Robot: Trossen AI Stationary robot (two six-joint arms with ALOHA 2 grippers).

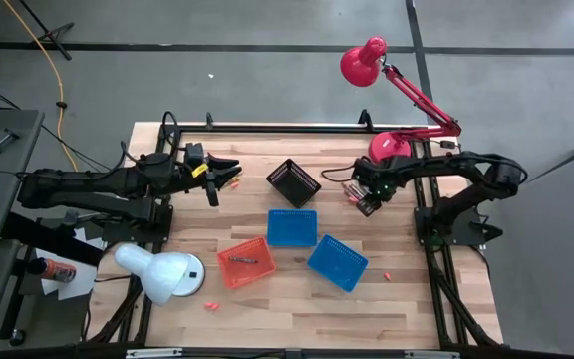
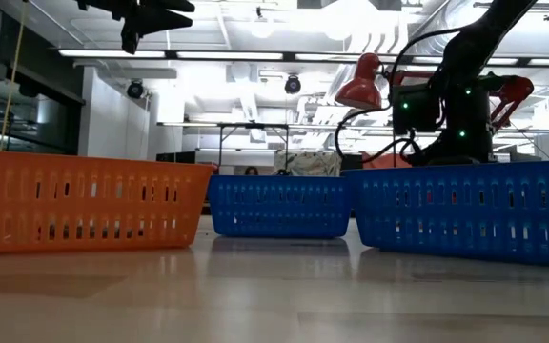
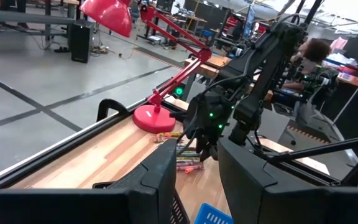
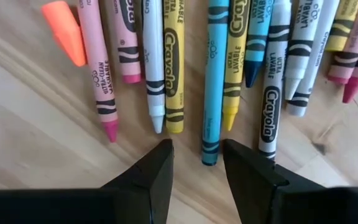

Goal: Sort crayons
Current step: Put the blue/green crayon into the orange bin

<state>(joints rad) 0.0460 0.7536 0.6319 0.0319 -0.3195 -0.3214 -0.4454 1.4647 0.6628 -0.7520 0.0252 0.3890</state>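
The right gripper [image 3: 199,144] is hanging just above a cluster of crayons [image 3: 182,154]. A red lamp [image 3: 143,93] is standing just behind them.

From above, your crayons [image 1: 351,196] at right of centre are a smear too small to count, partly under the right gripper [image 1: 365,203]. In the right wrist view the picture's top edge cuts off most crayons. Low down, baskets [image 2: 279,205] hide the counter behind.
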